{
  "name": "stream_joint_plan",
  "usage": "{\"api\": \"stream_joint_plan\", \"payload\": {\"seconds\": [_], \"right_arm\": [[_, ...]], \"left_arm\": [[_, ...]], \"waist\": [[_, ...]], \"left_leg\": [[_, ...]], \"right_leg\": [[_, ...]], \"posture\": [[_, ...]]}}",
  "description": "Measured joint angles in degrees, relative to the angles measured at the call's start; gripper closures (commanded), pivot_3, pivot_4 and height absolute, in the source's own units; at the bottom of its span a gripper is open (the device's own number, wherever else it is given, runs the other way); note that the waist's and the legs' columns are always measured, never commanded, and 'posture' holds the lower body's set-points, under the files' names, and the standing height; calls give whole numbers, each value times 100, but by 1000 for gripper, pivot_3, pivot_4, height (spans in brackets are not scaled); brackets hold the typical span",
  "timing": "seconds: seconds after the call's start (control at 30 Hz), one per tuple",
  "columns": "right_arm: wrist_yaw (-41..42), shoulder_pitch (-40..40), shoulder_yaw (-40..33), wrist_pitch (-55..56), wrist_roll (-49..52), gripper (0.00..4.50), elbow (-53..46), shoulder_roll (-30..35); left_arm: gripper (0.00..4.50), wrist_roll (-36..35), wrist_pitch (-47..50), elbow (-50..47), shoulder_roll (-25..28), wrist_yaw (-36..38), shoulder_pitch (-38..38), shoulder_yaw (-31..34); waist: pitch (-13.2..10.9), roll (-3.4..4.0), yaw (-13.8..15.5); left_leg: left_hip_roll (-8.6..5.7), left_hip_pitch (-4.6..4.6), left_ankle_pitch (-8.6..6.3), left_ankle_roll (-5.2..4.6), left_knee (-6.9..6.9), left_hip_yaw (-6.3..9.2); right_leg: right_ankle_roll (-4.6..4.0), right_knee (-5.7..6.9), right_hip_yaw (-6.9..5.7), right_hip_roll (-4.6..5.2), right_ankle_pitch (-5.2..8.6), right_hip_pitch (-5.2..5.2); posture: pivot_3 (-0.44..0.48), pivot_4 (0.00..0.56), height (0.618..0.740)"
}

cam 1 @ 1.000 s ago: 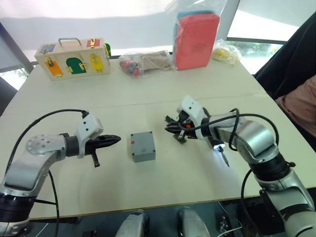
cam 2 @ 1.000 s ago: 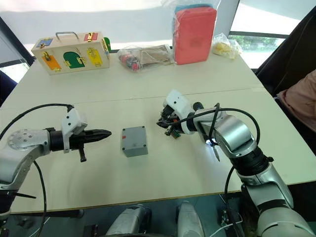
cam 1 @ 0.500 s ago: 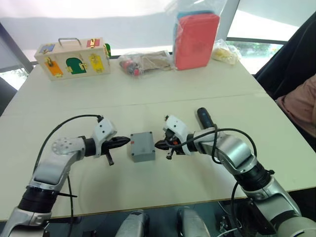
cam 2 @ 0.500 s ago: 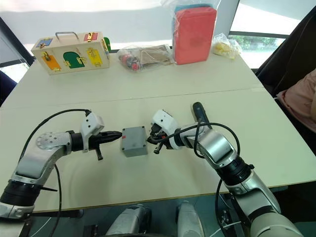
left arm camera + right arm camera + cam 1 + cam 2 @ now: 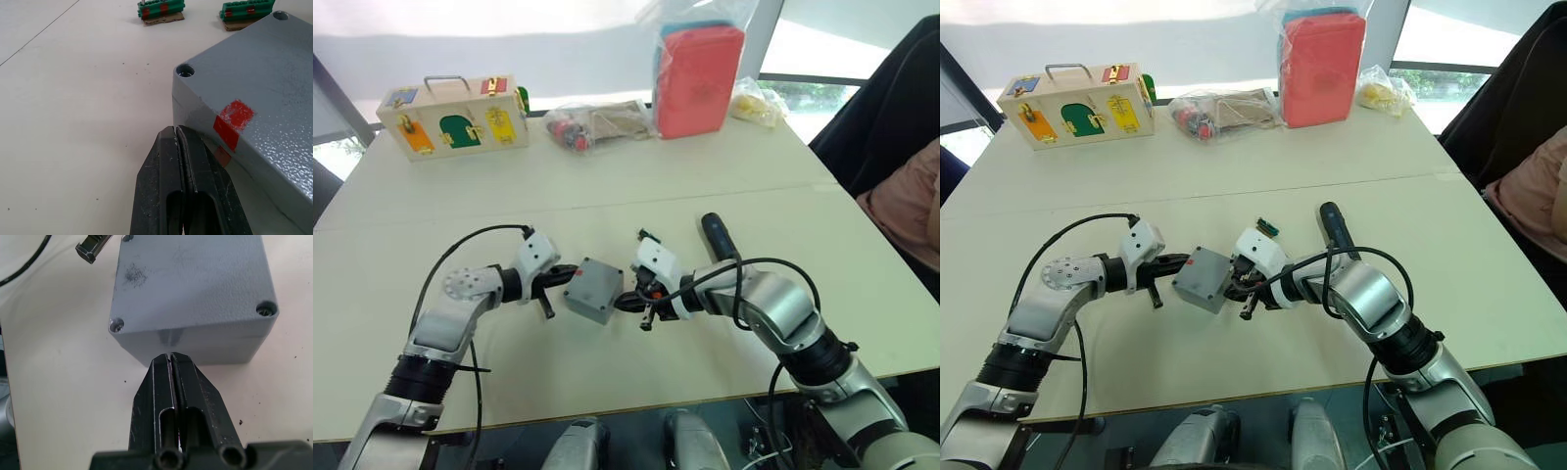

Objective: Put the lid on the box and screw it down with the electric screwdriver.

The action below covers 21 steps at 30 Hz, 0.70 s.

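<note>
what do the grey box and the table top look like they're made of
The box: probably cast metal or hard plastic with grey paint; its skin is finely pebbled with a dull sheen, and screws sit in recessed corner holes. The table top: likely laminate board, smooth, matt and cream, with a straight seam across it.

The box point(image 5: 254, 98) is cut off by the picture's edge at 3 and 5 o'clock in the left wrist view; its interior is hidden under the lid point(image 5: 188, 279). The electric screwdriver point(image 5: 720, 238) is partly hidden behind the right arm, its bit unseen. A person's sleeve point(image 5: 906, 211) is cropped at 3 o'clock. Contents of the clear bags point(image 5: 597, 122) are too small to be identified.
</note>
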<state>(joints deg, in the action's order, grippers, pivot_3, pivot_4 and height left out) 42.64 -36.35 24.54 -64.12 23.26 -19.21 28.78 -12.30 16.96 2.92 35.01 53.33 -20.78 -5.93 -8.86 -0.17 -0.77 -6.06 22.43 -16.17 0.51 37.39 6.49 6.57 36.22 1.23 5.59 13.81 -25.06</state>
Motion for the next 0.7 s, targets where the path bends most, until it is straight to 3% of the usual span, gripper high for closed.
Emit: {"api": "stream_joint_plan", "payload": {"seconds": [0.27,0.47,0.7], "right_arm": [[152,-352,-152,404,-259,4477,251,570],[-41,-516,-389,998,-439,4477,1126,-22],[-74,-524,-383,1498,-633,4477,1842,-538]], "left_arm": [[4500,-263,268,-653,811,489,711,306],[4500,-676,677,-1619,1131,771,1402,512],[4500,-775,899,-1881,1069,703,1440,466]], "waist": [[0,0,-15],[0,0,-11],[0,0,-2]], "left_leg": [[4,0,-1,-1,-8,-3],[4,0,0,-1,-7,-3],[1,-1,0,0,-5,-2]], "right_leg": [[0,-2,2,3,0,-4],[0,0,4,4,0,-3],[-2,0,1,-1,-1,0]], "posture": [[0,150,740],[0,150,740],[0,150,740]]}}
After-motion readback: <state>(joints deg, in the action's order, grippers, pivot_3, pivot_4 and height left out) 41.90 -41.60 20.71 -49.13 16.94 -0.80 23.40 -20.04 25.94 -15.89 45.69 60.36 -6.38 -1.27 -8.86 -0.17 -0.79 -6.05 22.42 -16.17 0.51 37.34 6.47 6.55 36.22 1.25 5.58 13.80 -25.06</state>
